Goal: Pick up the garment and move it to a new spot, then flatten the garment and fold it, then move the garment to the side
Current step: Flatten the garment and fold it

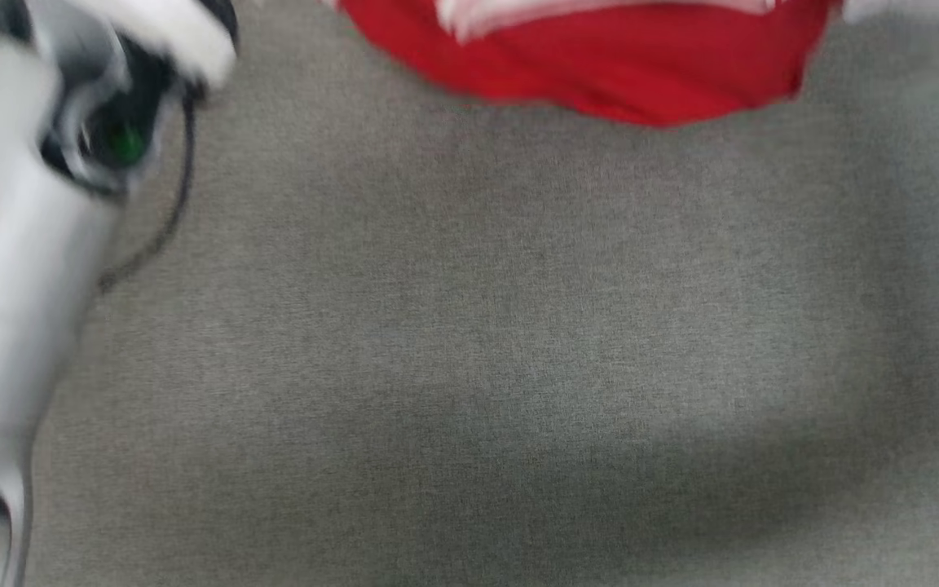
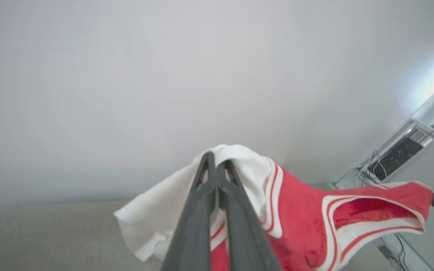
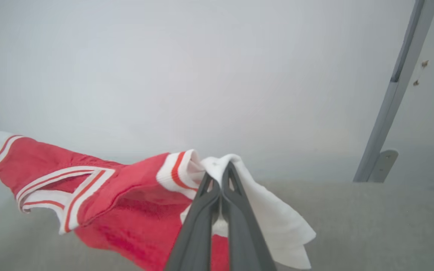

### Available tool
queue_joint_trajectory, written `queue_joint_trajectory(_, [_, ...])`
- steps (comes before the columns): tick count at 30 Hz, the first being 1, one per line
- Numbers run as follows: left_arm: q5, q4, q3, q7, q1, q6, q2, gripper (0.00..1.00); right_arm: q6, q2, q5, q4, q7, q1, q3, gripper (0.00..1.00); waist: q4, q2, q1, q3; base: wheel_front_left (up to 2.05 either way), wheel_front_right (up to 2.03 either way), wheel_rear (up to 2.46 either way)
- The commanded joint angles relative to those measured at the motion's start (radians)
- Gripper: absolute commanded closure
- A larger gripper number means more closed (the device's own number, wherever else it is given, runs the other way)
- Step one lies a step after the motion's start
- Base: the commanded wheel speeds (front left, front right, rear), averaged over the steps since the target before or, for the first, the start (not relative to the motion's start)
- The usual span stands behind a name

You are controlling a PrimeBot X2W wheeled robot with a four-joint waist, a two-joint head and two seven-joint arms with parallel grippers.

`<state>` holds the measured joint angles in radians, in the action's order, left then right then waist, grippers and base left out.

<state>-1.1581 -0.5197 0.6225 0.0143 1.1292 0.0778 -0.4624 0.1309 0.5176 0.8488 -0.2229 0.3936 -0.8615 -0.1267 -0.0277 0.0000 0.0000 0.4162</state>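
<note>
Now, our grip: left gripper and right gripper each pinch the garment.
Room: grey surface open below its hem.
Hidden: its top, cropped.

Head view motion-blurred. Garment cut off at 12 o'clock edge. Pale forearm smeared, cropped at 9 o'clock. Wrist views crop garment at 6 o'clock.

The garment hangs over the far edge of the table, from centre to right, stretched between both grippers. The left gripper is clamped on white cloth at the garment's left end. The right gripper is clamped on white cloth at its right end. The left forearm lies along the table's left side. A metal post stands behind the table, far right.
</note>
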Motion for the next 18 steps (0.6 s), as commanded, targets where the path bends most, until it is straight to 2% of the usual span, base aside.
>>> queue_joint_trajectory(1, [0.007, -0.044, -0.017, -0.022, 0.073, -0.006, 0.022, 1.0, 0.0, -0.025, -0.014, -0.054, -0.021, -0.091, -0.003, 1.0, -0.007, 0.0, 0.0, 0.034, 0.0, 0.0, 0.0])
queue_joint_trajectory(3, [0.004, -0.118, -0.041, -0.041, 0.156, -0.021, 0.055, 1.0, 0.0, -0.054, -0.034, -0.132, -0.051, -0.207, -0.001, 1.0, -0.006, 0.0, 0.0, 0.052, 0.0, 0.0, 0.0])
queue_joint_trajectory(4, [0.004, -0.118, -0.041, -0.041, 0.156, -0.021, 0.055, 1.0, 0.0, -0.054, -0.034, -0.132, -0.051, -0.207, -0.001, 1.0, -0.006, 0.0, 0.0, 0.052, 0.0, 0.0, 0.0])
queue_joint_trajectory(9, [0.034, -0.28, -0.07, -0.114, 0.372, -0.016, 0.102, 1.0, 0.0, -0.117, -0.085, -0.306, -0.148, -0.458, 0.006, 1.0, -0.001, 0.0, 0.0, 0.068, 0.0, 0.0, 0.0])
queue_joint_trajectory(12, [0.045, -0.372, -0.098, -0.198, 0.496, 0.011, 0.123, 1.0, 0.0, -0.145, -0.119, -0.414, -0.25, -0.592, -0.002, 1.0, -0.004, 0.0, 0.0, 0.051, 0.0, 0.0, 0.0])
queue_joint_trajectory(18, [0.027, -0.43, -0.087, -0.208, 0.51, 0.046, 0.147, 1.0, 0.0, -0.144, -0.116, -0.523, -0.336, -0.631, -0.049, 1.0, 0.006, 0.0, 0.0, -0.004, 0.0, 0.0, 0.0])
